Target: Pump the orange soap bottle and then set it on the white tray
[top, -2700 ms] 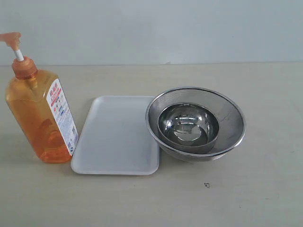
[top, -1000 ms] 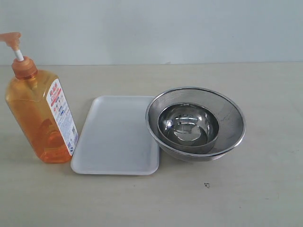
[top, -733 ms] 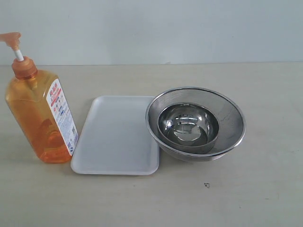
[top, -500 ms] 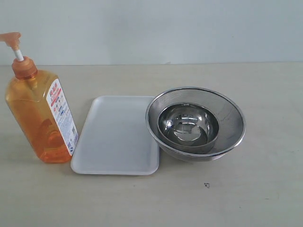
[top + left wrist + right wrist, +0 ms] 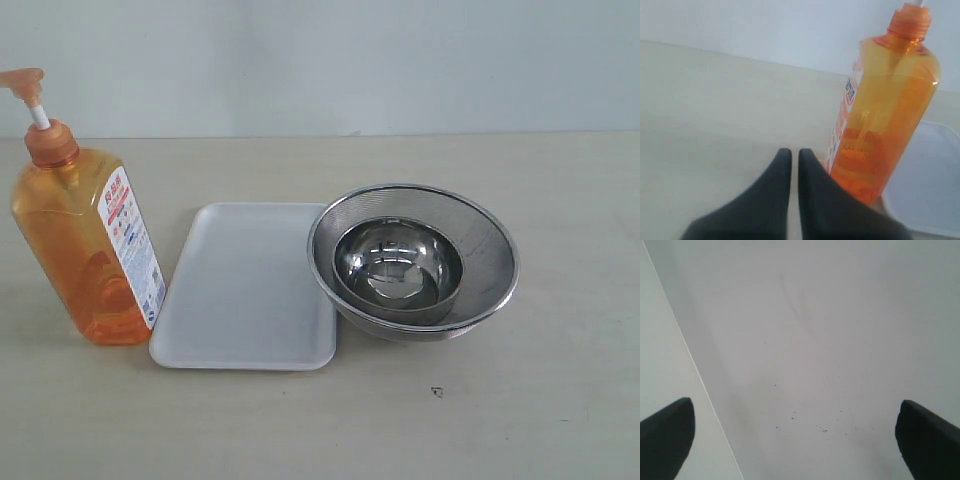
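Note:
The orange soap bottle [image 5: 85, 245] stands upright at the left of the table, its pump head [image 5: 22, 82] raised on a white stem. The white tray [image 5: 246, 288] lies flat right beside it. Neither arm shows in the exterior view. In the left wrist view my left gripper [image 5: 790, 153] is shut and empty, low over the table next to the soap bottle [image 5: 882, 107], with a corner of the tray [image 5: 922, 190] behind. My right gripper [image 5: 795, 412] stands wide open over a plain pale surface, holding nothing.
A small steel bowl [image 5: 398, 268] sits inside a larger steel mesh bowl [image 5: 495, 255], touching the tray's right edge. A pale wall runs behind the table. A small dark speck [image 5: 436, 391] lies on the table in front of the bowls.

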